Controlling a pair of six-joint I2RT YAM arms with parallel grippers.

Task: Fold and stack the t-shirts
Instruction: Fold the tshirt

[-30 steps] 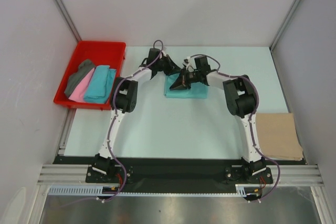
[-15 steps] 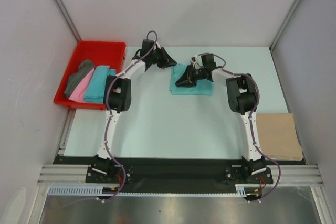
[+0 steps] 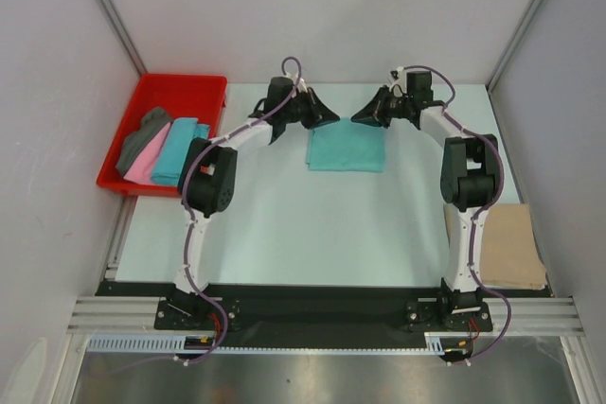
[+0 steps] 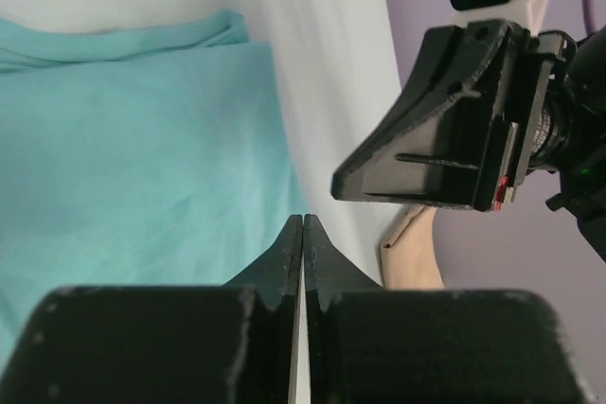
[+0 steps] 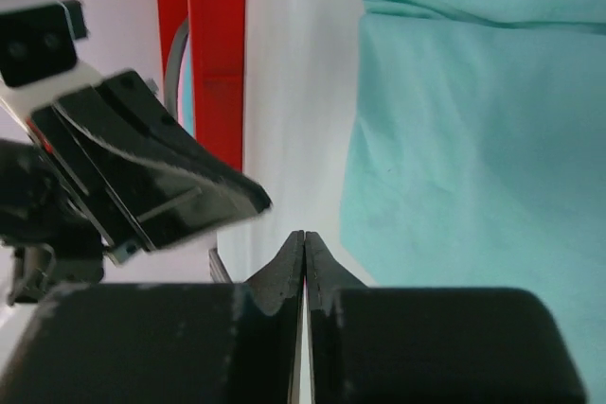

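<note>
A folded mint green t-shirt point(image 3: 346, 149) point(image 4: 142, 158) point(image 5: 473, 139) lies flat on the table at the far middle. My left gripper point(image 3: 331, 120) point(image 4: 303, 220) hovers just beyond the shirt's far left corner, shut and empty. Facing it at the far right corner is my right gripper point(image 3: 360, 118) point(image 5: 305, 235), also shut with nothing in it. Each wrist view shows the other gripper close by. Dark grey point(image 3: 142, 136), pink point(image 3: 144, 164) and turquoise point(image 3: 180, 150) t-shirts lie in the red tray point(image 3: 180, 89). A folded tan t-shirt point(image 3: 498, 244) lies at the right front.
The red tray stands at the far left of the table, its rim point(image 5: 218, 44) showing in the right wrist view. Grey walls close in on both sides and at the back. The arm bases sit on a black rail point(image 3: 322, 305) at the near edge.
Both grippers were down on the mint green shirt a second ago. They have let go, drawn back to its far edge and shut again. The shirt shifted slightly right and lies flat.
</note>
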